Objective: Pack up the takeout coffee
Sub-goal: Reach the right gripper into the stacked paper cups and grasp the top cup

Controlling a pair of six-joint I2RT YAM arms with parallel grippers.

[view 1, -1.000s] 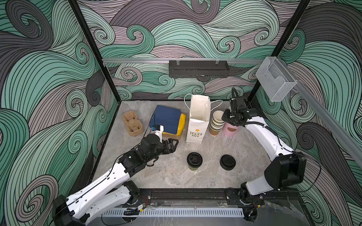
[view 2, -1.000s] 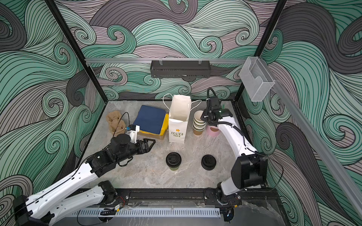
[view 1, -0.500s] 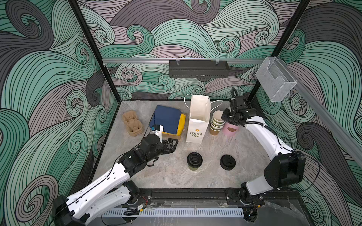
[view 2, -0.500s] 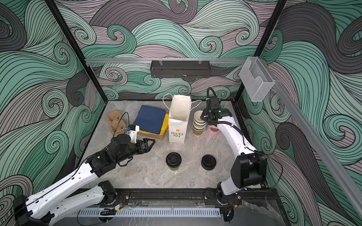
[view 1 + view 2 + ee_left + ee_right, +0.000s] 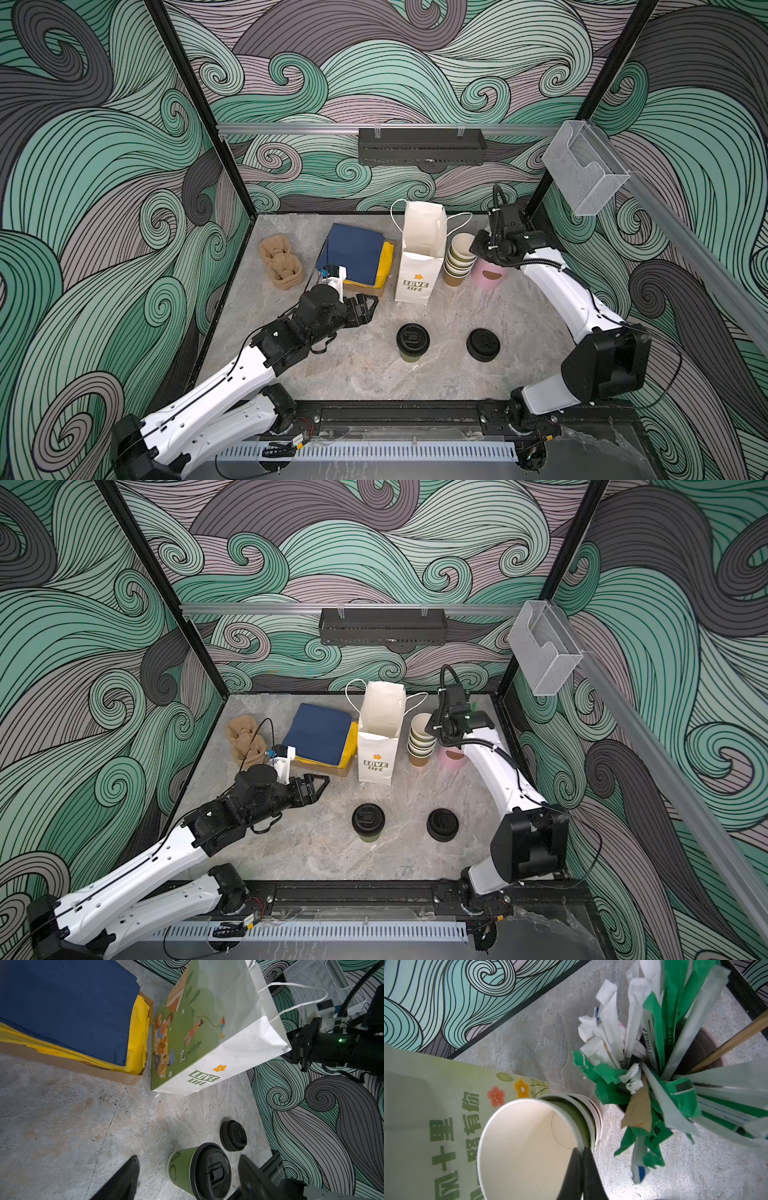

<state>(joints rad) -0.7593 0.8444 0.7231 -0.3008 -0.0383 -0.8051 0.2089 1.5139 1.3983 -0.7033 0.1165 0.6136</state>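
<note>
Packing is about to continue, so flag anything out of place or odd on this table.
The right gripper is shut on the rim of the top cup of the lidless stack beside the white bag: an empty cup, not the lidded coffee cup, which stands untouched near the open left gripper. Nothing looks spilled.

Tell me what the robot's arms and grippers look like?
The left arm and right arm are white tubes with chunky black joints. Thin black cables run along them. The left gripper and right gripper are black and pointy.
</note>
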